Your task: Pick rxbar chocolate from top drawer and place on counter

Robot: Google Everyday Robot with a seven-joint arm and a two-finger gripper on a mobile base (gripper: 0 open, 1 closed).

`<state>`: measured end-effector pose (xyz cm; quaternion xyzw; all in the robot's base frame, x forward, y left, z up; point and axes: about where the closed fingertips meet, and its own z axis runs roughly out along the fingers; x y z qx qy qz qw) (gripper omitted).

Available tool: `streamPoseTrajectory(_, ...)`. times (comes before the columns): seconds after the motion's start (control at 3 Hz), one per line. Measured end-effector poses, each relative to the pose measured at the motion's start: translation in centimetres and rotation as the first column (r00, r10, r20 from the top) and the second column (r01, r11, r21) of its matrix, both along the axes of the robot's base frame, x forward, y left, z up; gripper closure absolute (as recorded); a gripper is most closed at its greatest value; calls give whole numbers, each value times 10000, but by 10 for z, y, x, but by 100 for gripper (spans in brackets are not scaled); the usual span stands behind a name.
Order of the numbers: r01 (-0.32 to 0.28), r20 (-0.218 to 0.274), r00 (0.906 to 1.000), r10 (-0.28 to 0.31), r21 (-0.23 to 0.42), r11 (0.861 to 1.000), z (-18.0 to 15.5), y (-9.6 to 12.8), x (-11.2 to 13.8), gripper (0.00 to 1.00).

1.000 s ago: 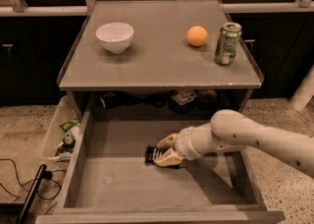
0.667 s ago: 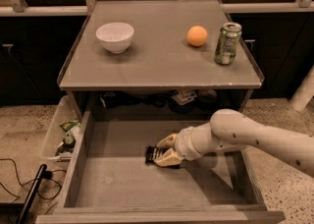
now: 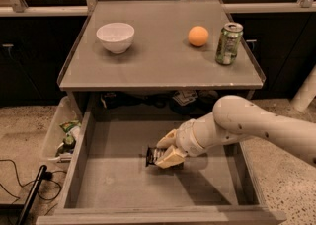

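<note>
The top drawer (image 3: 113,184) is pulled open below the counter (image 3: 158,66). My gripper (image 3: 164,154) reaches in from the right on a white arm and sits low over the middle of the drawer floor. Its fingers are closed around the rxbar chocolate (image 3: 151,156), a small black bar whose left end sticks out from between them. The bar is just above the drawer floor.
On the counter stand a white bowl (image 3: 115,37) at the left, an orange (image 3: 198,36) and a green can (image 3: 228,43) at the right. A white side bin of clutter (image 3: 61,137) hangs left of the drawer. Black cables (image 3: 19,189) lie on the speckled floor.
The gripper has risen a little; it stays shut on the bar over about the same spot in the drawer.
</note>
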<state>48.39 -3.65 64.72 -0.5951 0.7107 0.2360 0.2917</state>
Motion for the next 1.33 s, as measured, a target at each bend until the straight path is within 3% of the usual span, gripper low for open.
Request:
streamPoseTrajectory(0.33,-359,291,9989,360,-30,9994,50,0,-4,100)
streamPoseTrajectory(0.67,-441,939,9945,471,-331,9985,109,-9,5,100)
streamPoseTrajectory(1.0,210,1806,9835,-113,-518,9984,170,-34,26,100)
streamPoseTrajectory(1.33,409,2158,9760,-289,-512,9978,192,-40,34,100)
